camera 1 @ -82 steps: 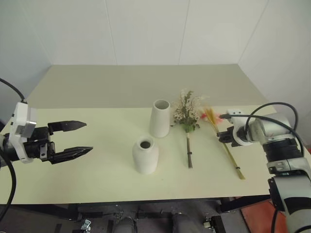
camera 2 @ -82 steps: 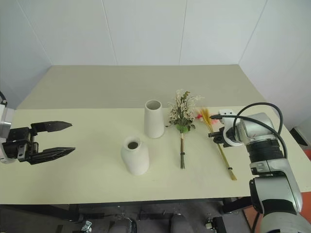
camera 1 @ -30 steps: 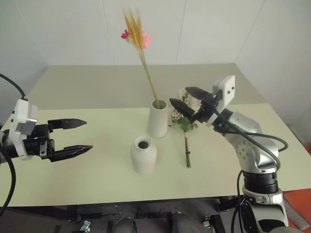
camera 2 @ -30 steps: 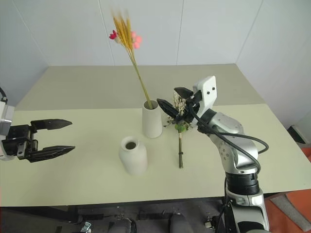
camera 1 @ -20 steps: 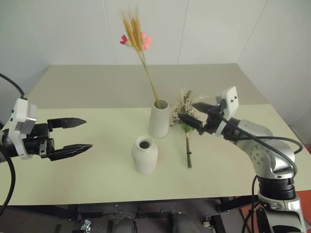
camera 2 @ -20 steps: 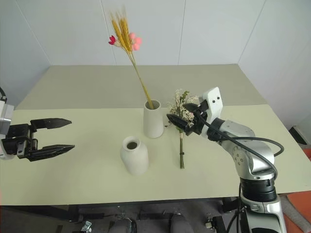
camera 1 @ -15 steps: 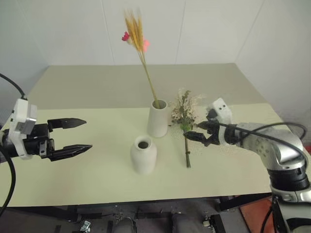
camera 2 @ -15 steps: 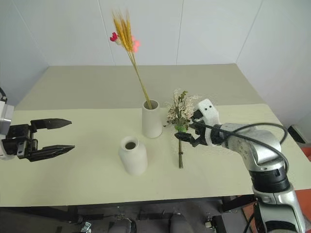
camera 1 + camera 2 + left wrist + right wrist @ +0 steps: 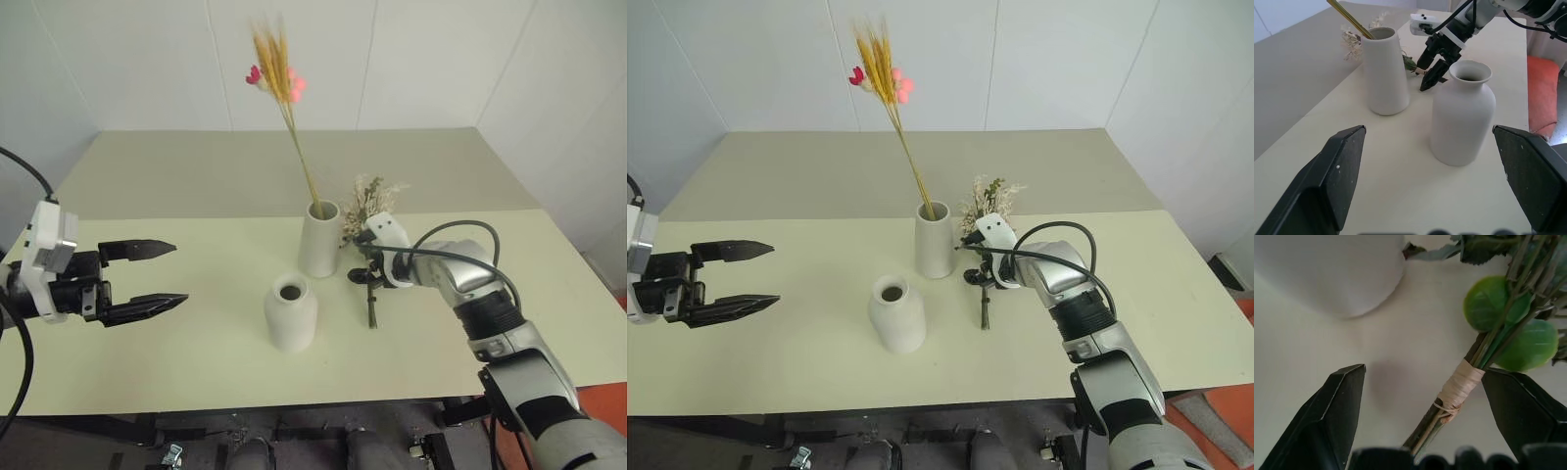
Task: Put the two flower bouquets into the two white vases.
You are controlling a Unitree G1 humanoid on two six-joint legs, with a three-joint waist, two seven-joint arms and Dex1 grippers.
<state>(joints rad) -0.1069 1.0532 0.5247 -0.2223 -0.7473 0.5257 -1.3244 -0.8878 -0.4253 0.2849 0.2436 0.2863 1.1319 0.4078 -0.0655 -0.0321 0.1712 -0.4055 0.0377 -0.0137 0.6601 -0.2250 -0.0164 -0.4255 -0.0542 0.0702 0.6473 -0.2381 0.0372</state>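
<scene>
The wheat bouquet (image 9: 279, 70) stands upright in the tall tapered white vase (image 9: 320, 240). The short rounded vase (image 9: 291, 313) sits in front of it, nothing in its mouth. The cream-white, green-leaved bouquet (image 9: 370, 199) lies on the table just right of the tall vase. My right gripper (image 9: 361, 269) is low over its stem and open; in the right wrist view the raffia-tied stem (image 9: 1460, 385) lies between the fingers (image 9: 1337, 416), nearer one of them. My left gripper (image 9: 179, 274) hovers open at the left, holding nothing.
The pale green table (image 9: 147, 362) ends at a front edge close below the short vase. White walls stand behind and to the right. My right arm's black cable (image 9: 460, 227) loops above the table by the bouquet.
The wheat bouquet went from the table into the tall vase. My right gripper let it go, then swung down and left to straddle the white bouquet's stem. The left arm stayed still.
</scene>
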